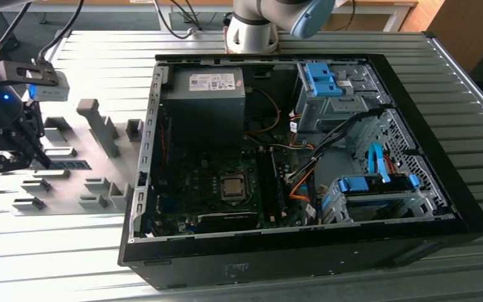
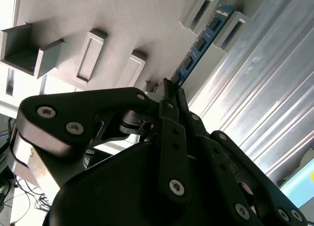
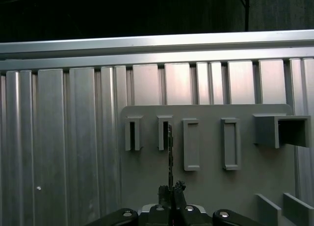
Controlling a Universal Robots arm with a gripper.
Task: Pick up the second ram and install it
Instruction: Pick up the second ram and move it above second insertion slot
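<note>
Grip: claw (image 2: 169,86) pinched shut on near end of second ram (image 2: 201,42) — stick held on edge above grey holder plate (image 2: 98,10). Judged light, stiff, fragile — hold board edges, not chips.

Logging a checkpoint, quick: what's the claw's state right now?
Claw: closed on the end of the memory stick, which is clear of its grey holder.

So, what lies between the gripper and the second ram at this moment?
Nothing. In the second wrist view the gripper reaches the near end of the second ram; no other thing and no bare stretch comes between them.
</note>
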